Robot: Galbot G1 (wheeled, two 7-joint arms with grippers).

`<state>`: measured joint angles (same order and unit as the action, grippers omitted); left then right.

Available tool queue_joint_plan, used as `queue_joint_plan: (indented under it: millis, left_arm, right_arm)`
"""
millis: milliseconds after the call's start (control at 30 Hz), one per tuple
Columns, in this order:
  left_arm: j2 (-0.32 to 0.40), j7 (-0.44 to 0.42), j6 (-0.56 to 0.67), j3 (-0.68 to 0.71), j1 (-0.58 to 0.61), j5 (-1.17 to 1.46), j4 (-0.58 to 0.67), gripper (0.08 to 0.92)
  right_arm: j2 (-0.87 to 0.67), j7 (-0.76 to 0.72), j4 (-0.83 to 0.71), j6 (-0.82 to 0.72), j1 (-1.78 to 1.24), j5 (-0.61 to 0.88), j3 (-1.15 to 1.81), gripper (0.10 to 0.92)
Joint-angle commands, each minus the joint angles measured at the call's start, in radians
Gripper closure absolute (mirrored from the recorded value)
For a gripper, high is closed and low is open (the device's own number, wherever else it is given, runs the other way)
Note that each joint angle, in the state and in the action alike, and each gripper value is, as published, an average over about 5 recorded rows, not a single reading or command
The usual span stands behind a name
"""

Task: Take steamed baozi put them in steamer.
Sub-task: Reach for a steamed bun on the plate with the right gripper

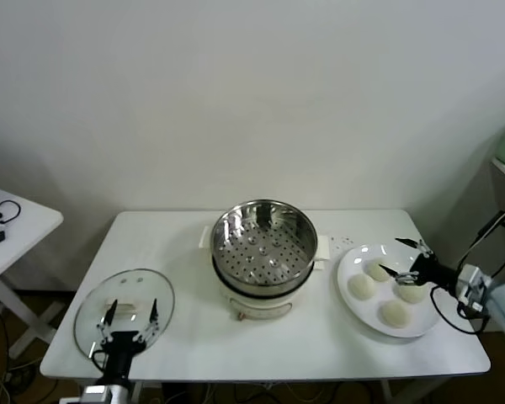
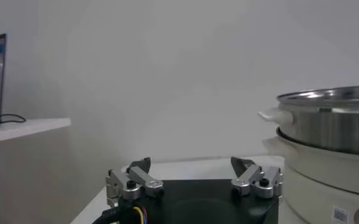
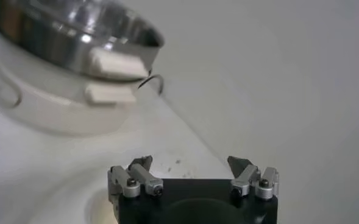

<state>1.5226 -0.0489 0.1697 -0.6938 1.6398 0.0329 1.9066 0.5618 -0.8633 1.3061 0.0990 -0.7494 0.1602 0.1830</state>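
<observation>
Baozi: four small round off-white steamed dough buns [image 1: 361, 287] lie on a flat white round plate [image 1: 347, 268] at the right end of the white desk [image 1: 194, 337], none yet in the steamer; grouped together, they sit within the right arm's reach.
Left tool: the left tool [image 1: 130, 320], near the front left edge of the desk, hangs over the round glass lid [image 1: 97, 296] with its fingers spread and nothing between them; it looks parked, since the lid is already off and lying flat beside the cooker.
Right tool: the right tool [image 1: 408, 256] hovers at the far right side of the plate, fingers [image 1: 388, 272] splayed wide and released, holding nothing; one tip is just beside the rear bun, which suggests it is lining up for a first pick.
Steamer: round shiny stainless-steel basket with a perforated bottom [image 1: 263, 244] sits on a cream-white electric cooker base [image 1: 252, 301] at mid-desk, just beside the plate, uncovered and holding no buns, so a bun can go straight in from above.
Step in hand: judged as the approach to the first bun; all four remain to be moved.
Beyond: a plain white wall [image 1: 236, 93] stands behind the desk.
</observation>
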Motion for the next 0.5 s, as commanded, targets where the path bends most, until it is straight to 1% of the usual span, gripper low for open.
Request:
queue_joint_plan:
  millis: [33, 200, 367, 500]
  left_arm:
    - [-0.010, 0.001, -0.016, -0.004, -0.007, 0.000, -0.002, 0.177]
    - [-0.012, 0.004, -0.029, -0.006, -0.011, 0.001, 0.000, 0.177]
    - [-0.009, 0.008, -0.043, -0.004, -0.014, -0.001, 0.005, 0.177]
    - [-0.007, 0.017, -0.053, -0.005, -0.015, -0.002, 0.009, 0.177]
  right_arm:
    - [-0.051, -0.354, -0.339, 0.013, 0.719, -0.161, -0.664, 0.203]
    - [0.096, -0.413, -0.503, 0.049, 0.925, -0.238, -0.894, 0.203]
    - [0.215, -0.430, -0.589, 0.056, 0.942, -0.286, -0.969, 0.203]
    - [0.287, -0.418, -0.629, 0.055, 0.908, -0.310, -0.968, 0.203]
